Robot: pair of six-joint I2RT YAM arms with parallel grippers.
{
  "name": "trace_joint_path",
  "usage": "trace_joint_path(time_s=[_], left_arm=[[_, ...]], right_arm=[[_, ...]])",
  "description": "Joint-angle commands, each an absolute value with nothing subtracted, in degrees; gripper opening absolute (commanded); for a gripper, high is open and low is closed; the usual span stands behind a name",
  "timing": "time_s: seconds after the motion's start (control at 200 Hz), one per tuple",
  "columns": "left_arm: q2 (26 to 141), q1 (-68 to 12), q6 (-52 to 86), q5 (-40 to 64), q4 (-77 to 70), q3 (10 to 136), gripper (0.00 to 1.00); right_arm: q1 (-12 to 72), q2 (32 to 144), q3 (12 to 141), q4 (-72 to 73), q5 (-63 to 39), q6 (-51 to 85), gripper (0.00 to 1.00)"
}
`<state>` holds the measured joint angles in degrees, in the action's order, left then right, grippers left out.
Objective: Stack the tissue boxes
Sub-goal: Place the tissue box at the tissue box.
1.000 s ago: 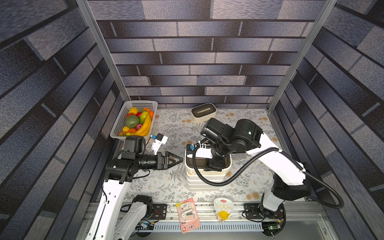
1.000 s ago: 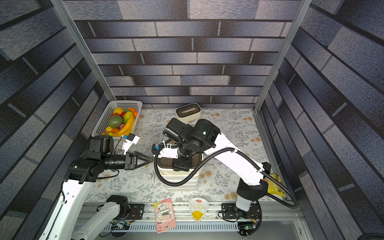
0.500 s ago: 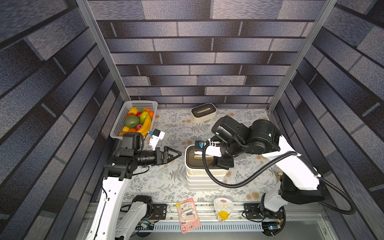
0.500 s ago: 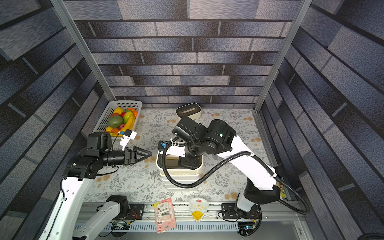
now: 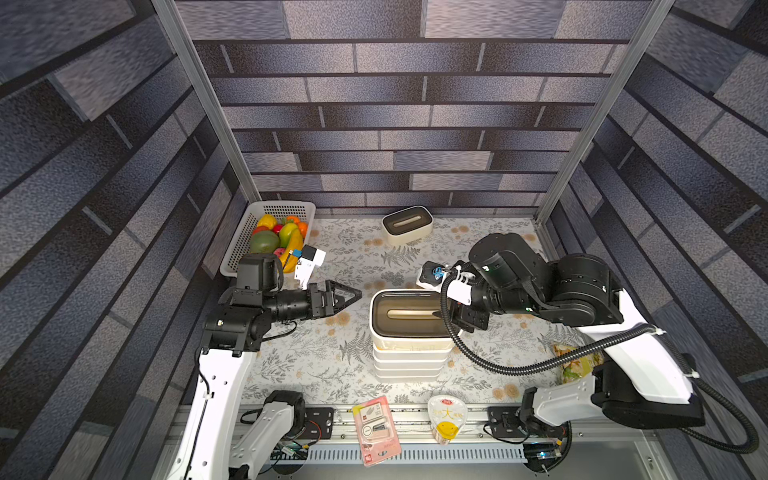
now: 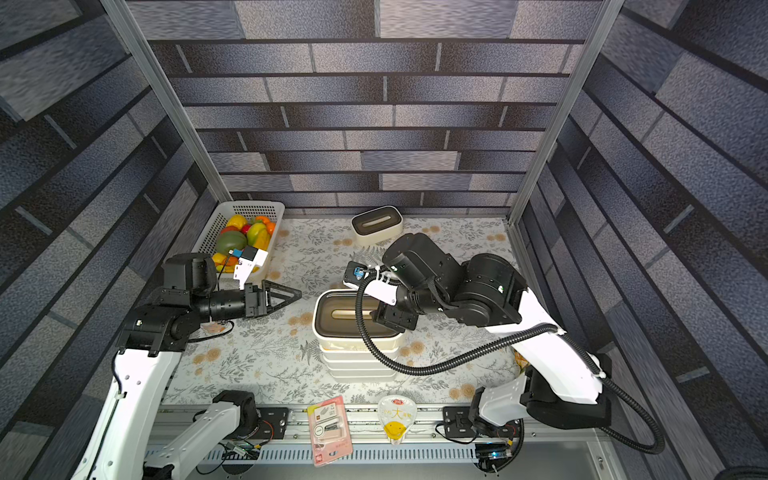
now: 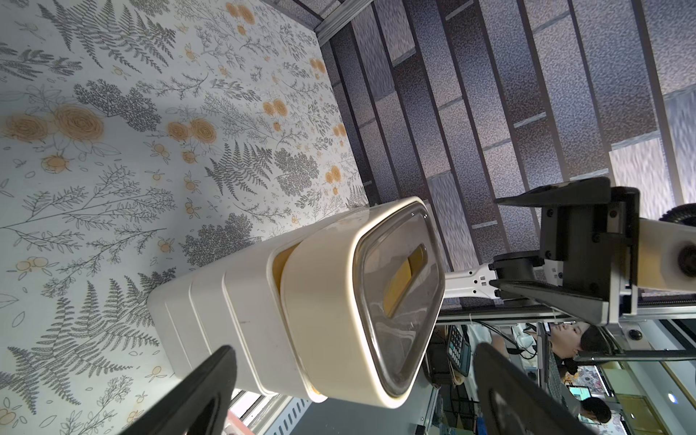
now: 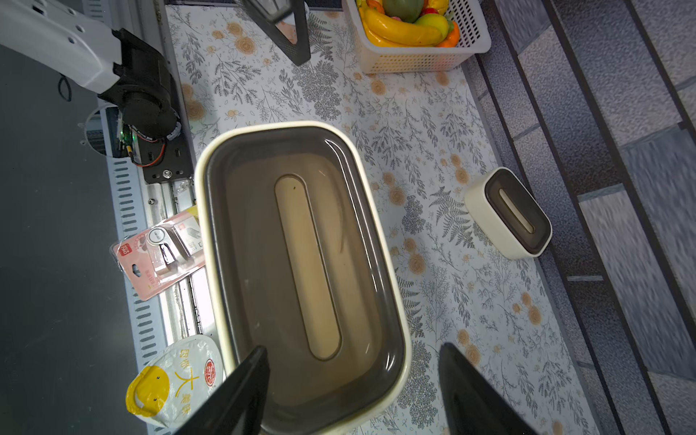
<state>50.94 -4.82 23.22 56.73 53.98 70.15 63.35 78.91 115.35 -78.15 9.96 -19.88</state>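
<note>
A stack of cream tissue boxes (image 5: 407,361) stands mid-table. Its top box (image 5: 409,313) has a dark smoky lid with an oblong slot and sits slightly askew on the ones below (image 7: 226,301). My right gripper (image 8: 354,391) hovers open at the top box's right end, one finger (image 8: 244,388) over the lid, the other beyond the wall, neither touching. Well left of the stack, my left gripper (image 5: 353,295) is wide open, empty and pointing at it. Another tissue box (image 5: 407,224) with a dark lid sits alone by the back wall.
A white basket (image 5: 270,237) of fruit stands at the back left. On the front rail lie a pink blister pack (image 5: 376,428) and a white-and-yellow pouch (image 5: 446,419). A snack bag (image 5: 575,361) lies under the right arm. Brick-patterned walls close in three sides.
My right gripper has drawn back to the right from over the stack and spread its jaws, leaving the top box on the stack. The left gripper has drifted slightly toward the back.
</note>
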Motion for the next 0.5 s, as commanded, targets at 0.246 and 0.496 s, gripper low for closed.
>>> trace_joint_path(time_s=[0.246, 0.496], left_arm=[[57.17, -4.83, 28.84, 41.78, 54.36, 76.3, 1.0], [67.2, -9.52, 27.62, 32.17, 55.01, 82.7, 1.0]], right_arm=[[49.24, 72.04, 102.88, -62.91, 18.82, -0.03, 0.93], [35.09, 77.08, 103.56, -60.92, 8.46, 8.5, 0.97]])
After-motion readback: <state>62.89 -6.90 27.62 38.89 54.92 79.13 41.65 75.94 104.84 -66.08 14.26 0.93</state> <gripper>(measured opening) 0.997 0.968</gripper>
